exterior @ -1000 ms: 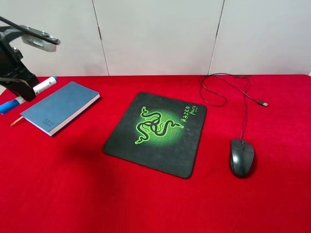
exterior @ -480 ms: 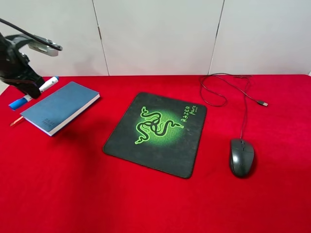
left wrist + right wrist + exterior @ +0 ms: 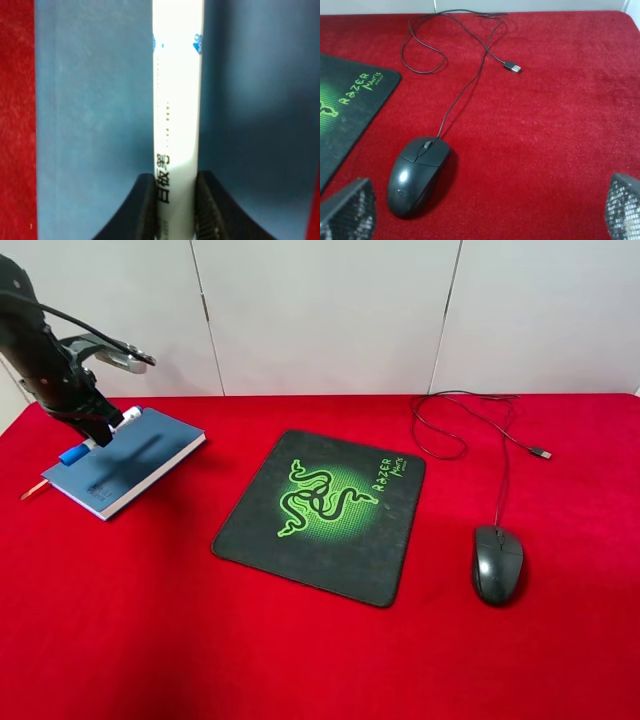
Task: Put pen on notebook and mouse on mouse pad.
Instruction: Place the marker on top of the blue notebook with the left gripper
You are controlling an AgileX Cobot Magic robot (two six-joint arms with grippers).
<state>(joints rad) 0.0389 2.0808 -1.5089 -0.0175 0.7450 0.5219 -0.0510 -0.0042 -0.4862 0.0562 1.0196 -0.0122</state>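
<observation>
My left gripper is shut on the white pen, whose blue cap points toward the table's left edge. The pen sits between the black fingers over the slate-blue notebook cover, casting a shadow on it; contact cannot be told. The black mouse lies on the red cloth, right of the mouse pad with its green logo. My right gripper hangs open high above the table in front of the mouse, nothing between its fingers, with the mouse pad beside it.
The mouse's thin cable loops across the far right of the table and ends in a USB plug, also seen as the plug in the right wrist view. An orange ribbon sticks out of the notebook. White panels stand behind.
The left arm has carried the pen right and down, from beyond the notebook's left edge to over its cover. Mouse, pad and notebook have not moved.
</observation>
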